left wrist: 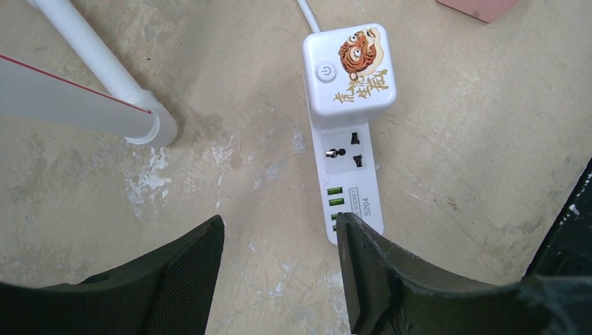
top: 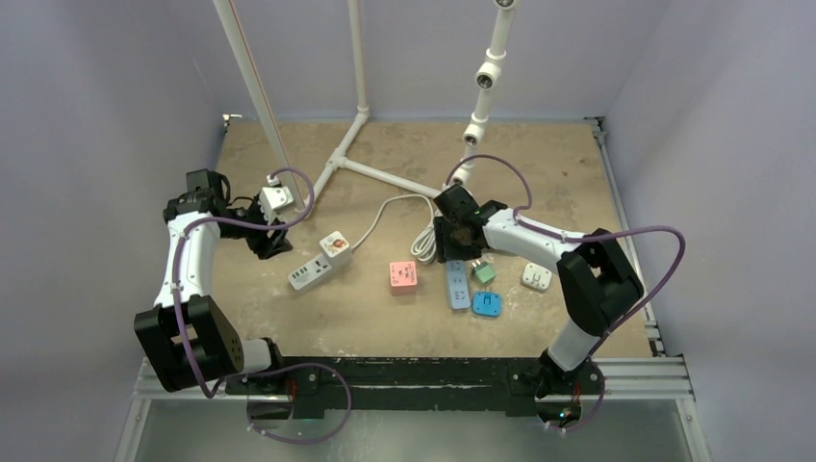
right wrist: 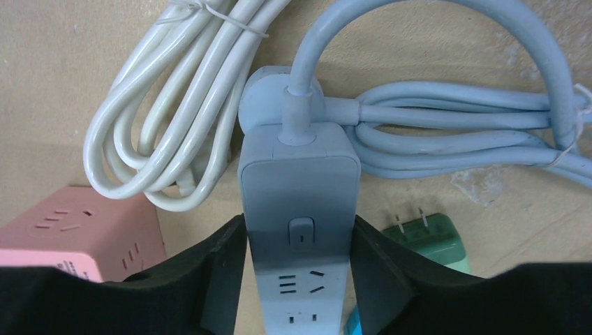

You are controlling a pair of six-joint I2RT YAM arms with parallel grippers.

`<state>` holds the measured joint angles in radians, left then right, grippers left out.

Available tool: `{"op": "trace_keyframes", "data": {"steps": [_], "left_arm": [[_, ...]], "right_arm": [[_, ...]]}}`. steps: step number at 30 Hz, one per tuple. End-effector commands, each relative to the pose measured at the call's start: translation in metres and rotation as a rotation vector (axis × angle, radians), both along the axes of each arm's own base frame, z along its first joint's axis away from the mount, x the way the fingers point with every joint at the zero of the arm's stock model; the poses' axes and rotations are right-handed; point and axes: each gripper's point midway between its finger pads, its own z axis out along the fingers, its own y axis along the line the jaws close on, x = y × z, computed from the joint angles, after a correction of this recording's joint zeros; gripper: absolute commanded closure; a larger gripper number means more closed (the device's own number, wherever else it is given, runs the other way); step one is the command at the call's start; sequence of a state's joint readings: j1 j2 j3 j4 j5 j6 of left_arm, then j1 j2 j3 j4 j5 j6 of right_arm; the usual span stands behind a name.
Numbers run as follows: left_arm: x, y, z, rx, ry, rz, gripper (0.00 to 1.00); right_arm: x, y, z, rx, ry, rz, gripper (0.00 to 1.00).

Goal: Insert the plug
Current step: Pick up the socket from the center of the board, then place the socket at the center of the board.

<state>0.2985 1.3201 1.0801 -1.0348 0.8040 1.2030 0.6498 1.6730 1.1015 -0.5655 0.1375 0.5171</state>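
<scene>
- Black jaws of the right gripper fill the bottom of its wrist view. They press against both long sides of the blue power strip and grip it partway closed.
- Just right of that strip lies the green plug, prongs showing, outside the jaws. A pink socket cube sits to the strip's left. A looped white cable and the strip's own blue cable crowd its far end.
- Seen from the left wrist, the left gripper hangs with jaws apart over bare worktop, holding nothing. One finger covers the near end of the white power strip, which carries a tiger-printed cube.
- From above, the white power strip lies well left of the blue power strip, beyond the pink socket cube. The right gripper hides the blue power strip's far end, and the green plug shows as a small square with its prongs visible.
</scene>
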Motion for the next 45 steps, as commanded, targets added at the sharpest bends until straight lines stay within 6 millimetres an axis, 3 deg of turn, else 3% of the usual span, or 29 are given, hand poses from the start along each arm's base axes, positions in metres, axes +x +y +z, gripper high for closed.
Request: {"op": "trace_keyframes", "data": {"steps": [1,8,13,16,20,25,28,37,45], "left_arm": [[0.004,-0.010,0.020,-0.037,-0.045,-0.021,0.41],[0.004,-0.016,0.016,-0.039,-0.040,-0.037,0.41],[0.003,-0.018,0.013,-0.032,-0.038,-0.046,0.42],[0.002,-0.018,0.010,-0.025,-0.035,-0.050,0.42],[0.001,-0.016,0.007,-0.007,-0.037,-0.055,0.42],[0.001,-0.017,0.007,-0.007,-0.040,-0.055,0.42],[0.000,-0.015,0.006,0.005,-0.044,-0.057,0.42],[-0.002,-0.017,0.003,-0.002,-0.041,-0.060,0.43],[-0.003,-0.018,0.002,-0.009,-0.038,-0.062,0.43]], "right_arm": [[0.016,0.014,0.021,0.071,-0.061,-0.057,0.51],[0.011,-0.008,0.028,0.071,-0.055,-0.290,0.91],[-0.001,-0.029,0.024,0.111,-0.027,-0.479,0.99],[0.005,-0.061,0.030,0.101,-0.072,-0.601,1.00],[0.030,-0.115,0.047,0.091,-0.140,-0.703,1.00],[0.073,-0.198,0.098,0.054,-0.287,-0.838,1.00],[0.082,-0.226,0.112,0.079,-0.325,-0.902,1.00],[0.063,-0.202,0.034,0.206,-0.140,-1.033,1.00],[0.073,-0.177,0.015,0.357,-0.067,-1.160,1.00]]}}
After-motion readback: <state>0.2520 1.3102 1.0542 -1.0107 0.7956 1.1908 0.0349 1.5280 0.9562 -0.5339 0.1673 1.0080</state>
